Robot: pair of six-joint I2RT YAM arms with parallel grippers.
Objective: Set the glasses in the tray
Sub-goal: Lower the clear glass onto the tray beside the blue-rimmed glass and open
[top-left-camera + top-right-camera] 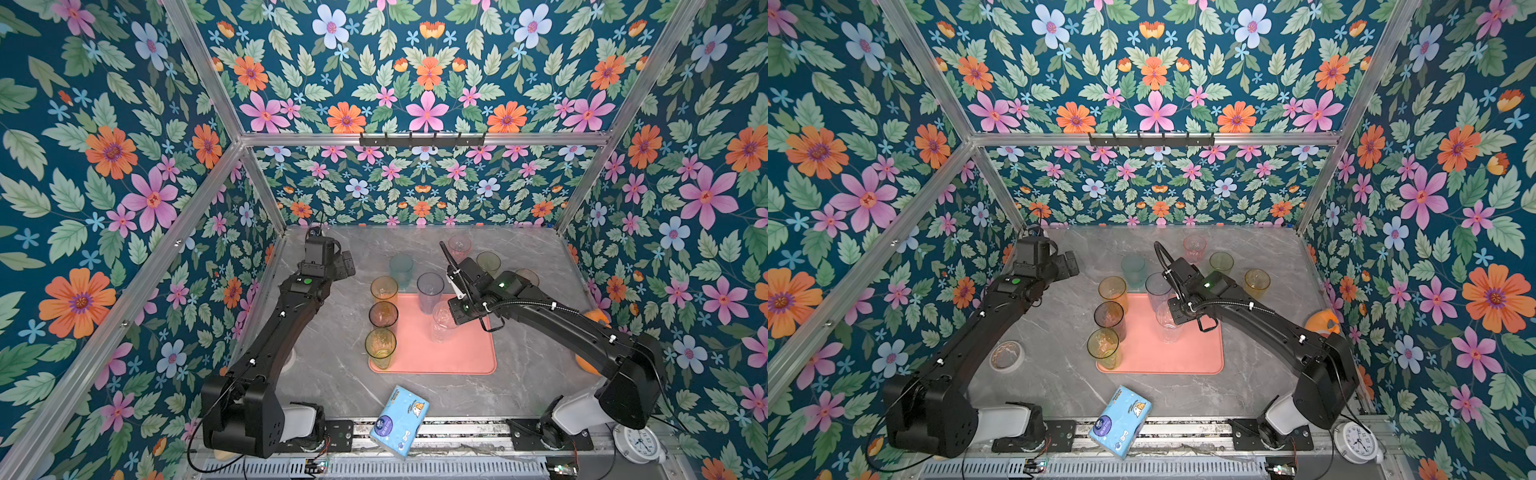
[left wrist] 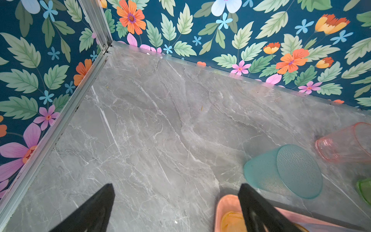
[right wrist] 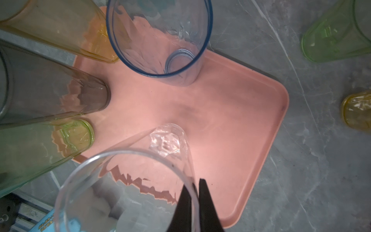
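Nine glasses in all. Five over tray (image 1: 465,357):
- tall amber (image 1: 384,289), grey (image 1: 383,316), yellow (image 1: 380,347): upright, in a row along its left edge.
- blue (image 1: 430,291): upright at far edge.
- clear (image 3: 166,140): nr tray ctr, pinched at the rim by R end effector (image 3: 195,200). Jaws nearly closed, one finger inside the wall, one outside. Can't tell if its base touches tray.

Four on counter (image 1: 332,374) beyond tray, all upright but teal (upside down):
- teal (image 1: 401,268): just past far-left corner.
- pink (image 1: 459,247): nr back wall.
- green (image 1: 488,262) and short amber (image 1: 1257,282): far right, beside R arm.

L end effector (image 2: 176,185): spread wide, nothing btwn fingers, over bare counter at far left, nr teal.

Tissue pack (image 1: 399,419): front edge of counter, apart from tray.

Tape roll (image 1: 1006,355): on counter by L arm.
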